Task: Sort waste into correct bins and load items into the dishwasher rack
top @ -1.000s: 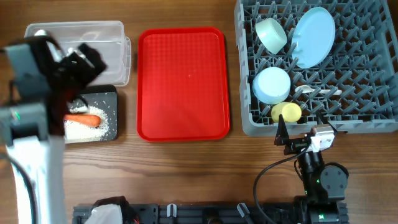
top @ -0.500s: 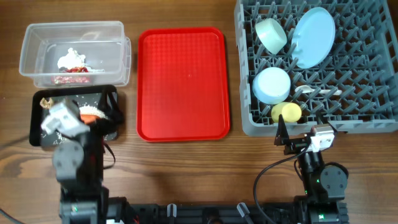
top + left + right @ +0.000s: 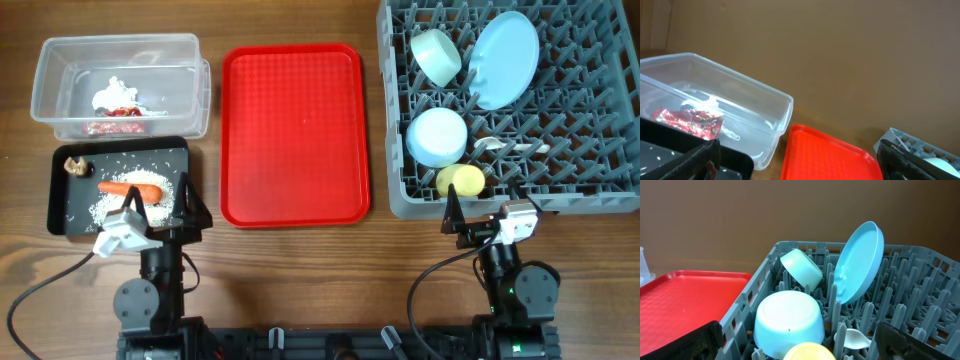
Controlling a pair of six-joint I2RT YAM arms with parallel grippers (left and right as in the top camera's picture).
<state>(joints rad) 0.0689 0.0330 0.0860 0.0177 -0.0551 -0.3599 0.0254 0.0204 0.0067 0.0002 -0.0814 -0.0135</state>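
**Waste Binned, Dishes Racked, Both Pincers Spread and Empty**

At ten o'clock on the worktop (image 3: 300, 270): clear tub (image 3: 120, 42). Holds white tissue (image 3: 112, 96) near its middle and the red-and-white wrapper (image 3: 115, 128) against its six o'clock wall.

Just beside it, at eight o'clock: black tray (image 3: 165, 152). Touching the tub or not, cannot tell. Inside:
- Brownish lump (image 3: 72, 164) in the ten o'clock corner.
- Carrot (image 3: 130, 188) lying flat mid-tray.
- Rice grains (image 3: 108, 209) scattered around the carrot, thickest toward seven o'clock.

At the tray's six o'clock edge: left pincer (image 3: 158, 202), fingers spread wide, gripping nothing.

At the worktop's middle: flat red tray (image 3: 295, 135), well apart from both pincers.

At two o'clock: grey rack (image 3: 500, 204), loaded.
- At eleven o'clock: mint bowl (image 3: 436, 55) tipped on its side.
- Just beside that bowl, at twelve to one o'clock: plate (image 3: 503, 58) standing on edge, leaning.
- At eight o'clock: second bowl (image 3: 437, 136), base showing.
- Close against the second bowl's six o'clock side: yellow cup (image 3: 460, 180).
- At three o'clock of the second bowl: white spoon (image 3: 495, 145) down among the pegs.

Outside the rack's six o'clock wall, near the cup: right pincer (image 3: 487, 213), likewise gaping wide and empty.
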